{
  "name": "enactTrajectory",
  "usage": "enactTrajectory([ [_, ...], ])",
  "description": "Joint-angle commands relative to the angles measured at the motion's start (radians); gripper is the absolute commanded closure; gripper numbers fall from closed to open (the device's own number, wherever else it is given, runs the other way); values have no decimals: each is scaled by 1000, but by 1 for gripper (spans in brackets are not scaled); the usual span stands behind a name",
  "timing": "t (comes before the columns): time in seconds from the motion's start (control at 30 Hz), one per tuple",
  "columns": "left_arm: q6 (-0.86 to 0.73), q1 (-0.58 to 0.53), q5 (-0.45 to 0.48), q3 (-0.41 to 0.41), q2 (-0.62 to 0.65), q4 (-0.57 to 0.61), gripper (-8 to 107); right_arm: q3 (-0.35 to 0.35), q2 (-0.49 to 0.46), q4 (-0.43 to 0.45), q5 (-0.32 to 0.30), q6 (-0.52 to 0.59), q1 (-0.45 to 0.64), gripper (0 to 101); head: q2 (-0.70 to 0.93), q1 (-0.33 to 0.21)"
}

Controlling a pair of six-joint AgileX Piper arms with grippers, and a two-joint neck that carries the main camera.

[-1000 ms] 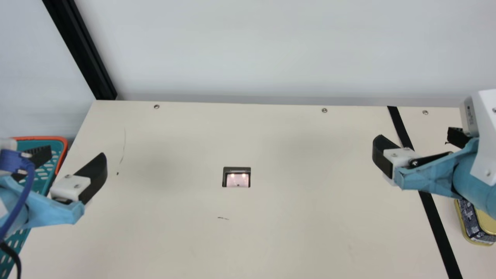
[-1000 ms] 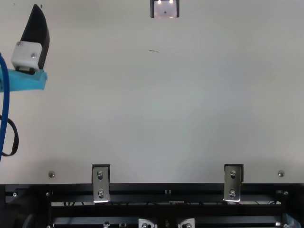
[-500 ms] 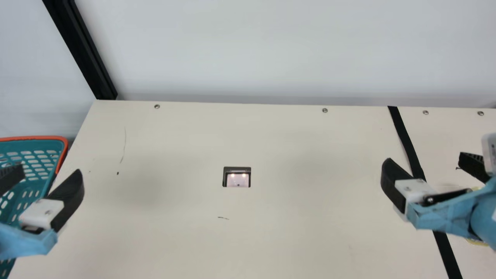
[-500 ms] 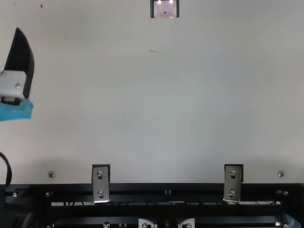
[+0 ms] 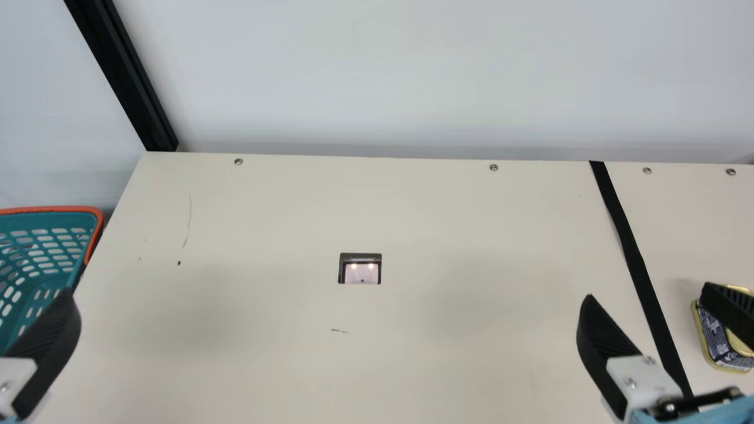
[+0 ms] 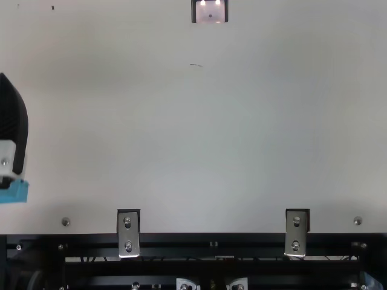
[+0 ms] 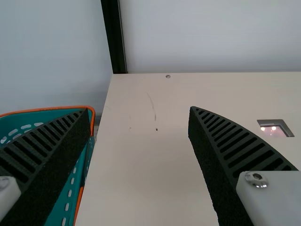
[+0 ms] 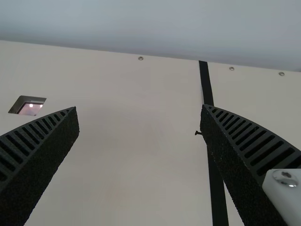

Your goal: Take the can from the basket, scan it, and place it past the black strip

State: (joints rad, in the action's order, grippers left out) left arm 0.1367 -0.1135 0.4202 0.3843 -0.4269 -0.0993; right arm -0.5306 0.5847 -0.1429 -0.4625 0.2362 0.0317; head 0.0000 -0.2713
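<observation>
Can (image 5: 716,340) lies past black strip (image 5: 634,259), partly behind one finger of right gripper (image 5: 648,291), the nearer; contact unclear. Fingers wide, empty; likewise left gripper (image 7: 140,109). Judged placed; withdrawal must clear can.

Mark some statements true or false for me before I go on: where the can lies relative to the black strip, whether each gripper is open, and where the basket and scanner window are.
1. The can lies to the right of the black strip in the main view. True.
2. The right gripper is shut on the can. False: the right gripper is open, with nothing gripped between its fingers.
3. The left gripper is open. True.
4. The teal basket stands beyond the black strip. False: the basket is at the table's left side, the strip toward the right.
5. The scanner window is uncovered, with two lights showing. True.
</observation>
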Motion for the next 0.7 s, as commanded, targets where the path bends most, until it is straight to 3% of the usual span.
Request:
enactTrajectory([
  [0.0, 2, -1, 36, -5, 61, 5, 9, 25, -68, 8, -8, -6, -5, 0, 0, -8],
  [0.5, 35, -16, 237, -53, 310, 20, 9, 123, -348, 96, -106, -111, -61, 0, 0, -8],
  [0.67, 32, -29, 288, -83, 375, 33, 9, 160, -419, 134, -112, -152, -83, 0, 0, -8],
])
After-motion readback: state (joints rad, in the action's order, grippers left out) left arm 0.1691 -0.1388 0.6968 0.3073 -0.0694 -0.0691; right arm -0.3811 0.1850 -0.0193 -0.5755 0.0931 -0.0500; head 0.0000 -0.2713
